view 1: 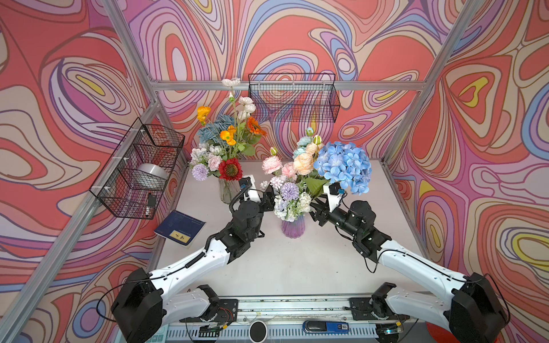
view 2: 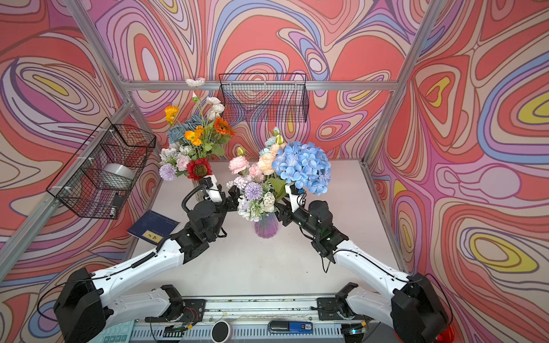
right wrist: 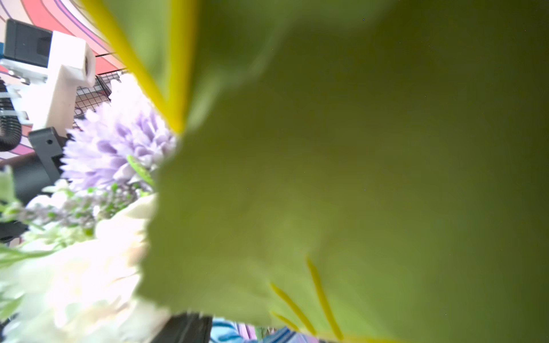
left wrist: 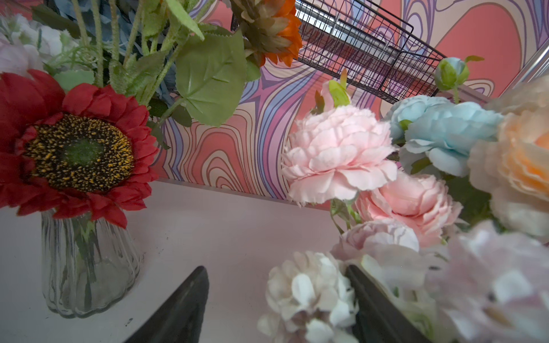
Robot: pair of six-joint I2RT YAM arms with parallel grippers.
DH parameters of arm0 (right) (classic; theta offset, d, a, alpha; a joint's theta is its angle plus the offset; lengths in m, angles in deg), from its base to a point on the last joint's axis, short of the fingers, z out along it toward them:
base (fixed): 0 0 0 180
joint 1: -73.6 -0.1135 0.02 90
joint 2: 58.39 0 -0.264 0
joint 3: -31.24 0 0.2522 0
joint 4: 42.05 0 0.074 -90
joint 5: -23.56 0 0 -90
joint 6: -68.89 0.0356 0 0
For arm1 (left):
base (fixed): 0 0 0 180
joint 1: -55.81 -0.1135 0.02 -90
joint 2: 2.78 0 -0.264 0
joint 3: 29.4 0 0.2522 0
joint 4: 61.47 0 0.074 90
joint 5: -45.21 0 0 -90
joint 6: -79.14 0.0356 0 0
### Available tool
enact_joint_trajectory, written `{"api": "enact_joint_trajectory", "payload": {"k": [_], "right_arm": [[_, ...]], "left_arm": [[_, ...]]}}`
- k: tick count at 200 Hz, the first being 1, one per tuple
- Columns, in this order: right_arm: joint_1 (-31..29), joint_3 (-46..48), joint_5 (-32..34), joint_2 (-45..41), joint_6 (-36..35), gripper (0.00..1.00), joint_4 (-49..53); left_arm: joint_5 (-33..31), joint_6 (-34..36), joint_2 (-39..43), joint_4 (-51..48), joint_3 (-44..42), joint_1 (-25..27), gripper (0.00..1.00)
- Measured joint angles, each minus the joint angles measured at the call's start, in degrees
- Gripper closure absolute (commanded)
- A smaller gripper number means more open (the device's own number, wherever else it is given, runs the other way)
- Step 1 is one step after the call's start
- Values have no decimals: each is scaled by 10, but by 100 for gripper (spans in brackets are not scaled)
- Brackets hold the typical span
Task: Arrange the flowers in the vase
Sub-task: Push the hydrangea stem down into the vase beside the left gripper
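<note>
A purple ribbed vase stands mid-table, holding flowers: a blue hydrangea, pink peonies, a lilac pompom and white blooms. My left gripper is at the bouquet's left side. Its jaws stand apart, and a white floret lies loose between them against one finger. My right gripper reaches into the bouquet's right side below the hydrangea. A green leaf covers most of the right wrist view. Only one finger shows there.
A clear glass vase with a red daisy, orange daisies and white poppies stands at the back left. Wire baskets hang on the back wall and the left wall. A blue notebook lies left of the arms.
</note>
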Motion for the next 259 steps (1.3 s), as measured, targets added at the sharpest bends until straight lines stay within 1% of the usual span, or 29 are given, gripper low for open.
{"api": "enact_joint_trajectory", "payload": {"k": [24,45,60,75,84,107,120,126,151,173,190,198,209,236,259], "right_arm": [[0,0,19,-38,-3,44,36],[0,0,35,-70,-8,46,50],[0,0,46,-84,-12,51,53],[0,0,54,-87,-17,60,49],[0,0,58,-85,-17,64,44],[0,0,65,-66,-21,70,20],[0,-1,69,-50,-20,74,10],[0,-2,69,-42,-19,77,4],[0,-3,72,-17,-12,85,-18],[0,-2,71,-2,-3,88,-31],[0,2,69,3,5,88,-39],[0,3,68,4,9,87,-39],[0,5,68,3,12,83,-39],[0,7,69,-11,12,57,-22],[0,9,73,-50,5,43,20]], "left_arm": [[-1,-2,4,-8,0,0,15],[-1,-3,8,-20,0,0,12],[-1,-3,14,-29,0,0,10],[0,-3,21,-42,0,0,10],[2,-3,28,-51,0,0,10],[9,-3,43,-67,0,0,7],[17,-3,52,-73,0,0,4],[21,-3,55,-74,0,0,0],[42,-1,68,-76,-10,0,0],[51,1,76,-77,-23,0,0],[51,2,78,-78,-25,0,0],[51,2,79,-78,-25,0,0],[51,2,82,-78,-25,0,0],[53,2,87,-79,-25,-3,0],[61,1,91,-84,-25,-4,0]]}}
